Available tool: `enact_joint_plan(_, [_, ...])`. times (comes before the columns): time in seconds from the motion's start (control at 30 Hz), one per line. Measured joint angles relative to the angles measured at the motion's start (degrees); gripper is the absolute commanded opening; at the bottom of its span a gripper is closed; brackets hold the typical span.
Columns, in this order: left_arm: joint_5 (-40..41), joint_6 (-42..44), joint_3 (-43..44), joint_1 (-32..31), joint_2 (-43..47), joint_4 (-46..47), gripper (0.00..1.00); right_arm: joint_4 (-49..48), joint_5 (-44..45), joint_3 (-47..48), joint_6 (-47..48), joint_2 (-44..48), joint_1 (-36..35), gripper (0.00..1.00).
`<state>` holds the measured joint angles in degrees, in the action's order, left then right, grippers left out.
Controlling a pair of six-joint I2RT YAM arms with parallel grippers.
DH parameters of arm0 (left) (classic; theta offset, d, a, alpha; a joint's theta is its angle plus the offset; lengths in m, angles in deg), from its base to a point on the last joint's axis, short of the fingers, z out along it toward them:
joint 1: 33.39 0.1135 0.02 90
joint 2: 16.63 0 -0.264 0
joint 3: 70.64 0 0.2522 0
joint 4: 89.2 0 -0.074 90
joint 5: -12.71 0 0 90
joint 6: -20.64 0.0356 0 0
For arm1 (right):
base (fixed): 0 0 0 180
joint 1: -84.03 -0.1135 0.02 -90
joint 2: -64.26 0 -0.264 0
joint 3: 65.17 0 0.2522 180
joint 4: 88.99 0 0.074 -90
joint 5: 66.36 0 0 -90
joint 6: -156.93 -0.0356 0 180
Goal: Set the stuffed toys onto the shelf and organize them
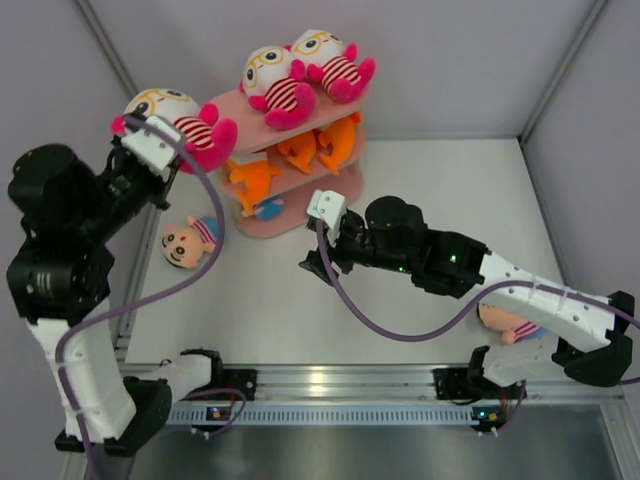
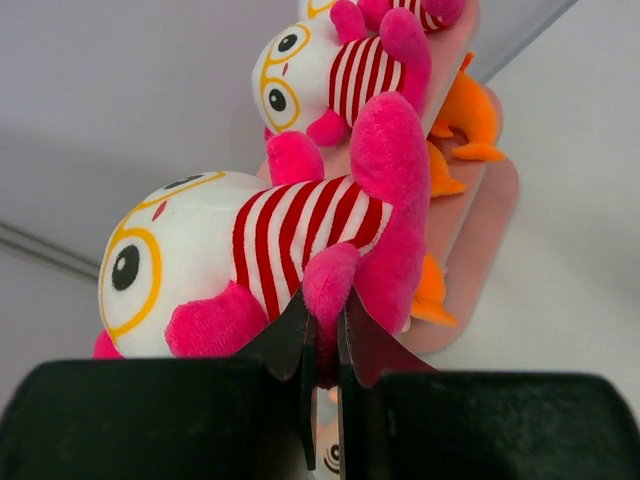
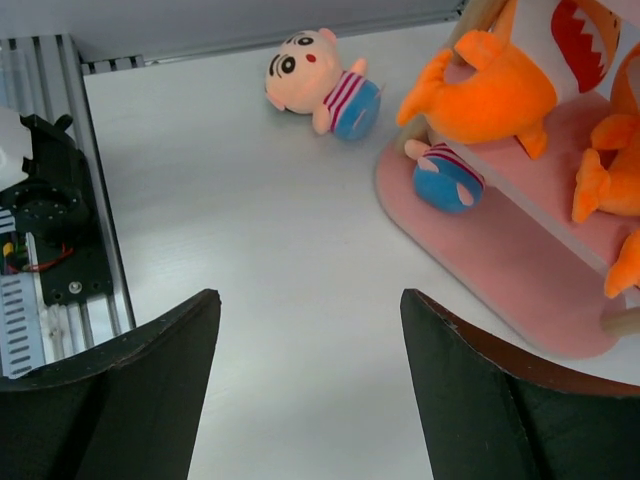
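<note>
White table top (image 1: 420, 220), matte and pale, boxed in by plain grey wall panels (image 1: 450, 60) with metal frame struts. A silver rail (image 1: 330, 382) runs along the near edge, by the arm bases.

Pink shelf (image 1: 300, 220) stands at the far side of the table, against the back wall.
- Top board: two glasses dolls (image 1: 275, 85) lying side by side.
- Middle board: orange sharks (image 1: 300, 150) in a row.
- Bottom board: one small striped doll (image 3: 445, 180) at its left end.

Left gripper (image 2: 325, 330) is at the shelf's left end, level with the top board. Its fingers are pinched almost together on a pink limb of a third glasses doll (image 1: 175, 125), held in the air. Can't tell if it touches the board.

Right gripper (image 3: 310, 300) is just in front of the shelf, well above the table, fingers spread wide with nothing between them.

A peach-faced doll (image 1: 188, 240) lies on the table left of the shelf's base, apart from it. Another peach doll (image 1: 505, 322) is well right of and nearer than the shelf, partly hidden under the right arm.
</note>
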<state>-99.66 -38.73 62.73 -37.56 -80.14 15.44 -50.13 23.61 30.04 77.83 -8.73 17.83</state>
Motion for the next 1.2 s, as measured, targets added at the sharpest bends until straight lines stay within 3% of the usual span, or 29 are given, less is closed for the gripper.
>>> enact_joint_plan(0.3, [-4.8,6.2,1.5,0.0,-17.4,5.4,0.00,0.0,2.7,-2.4,0.3,2.7,0.1,0.74])
enact_joint_plan(0.77, [-11.0,15.6,-6.5,0.1,-18.6,8.5,0.00,-0.2,3.4,-3.5,1.4,3.0,0.5,0.75])
enact_joint_plan(1.2, [-13.2,21.0,-6.7,1.5,-20.7,10.2,0.01,-0.2,3.3,-3.5,1.6,2.5,0.7,0.76])
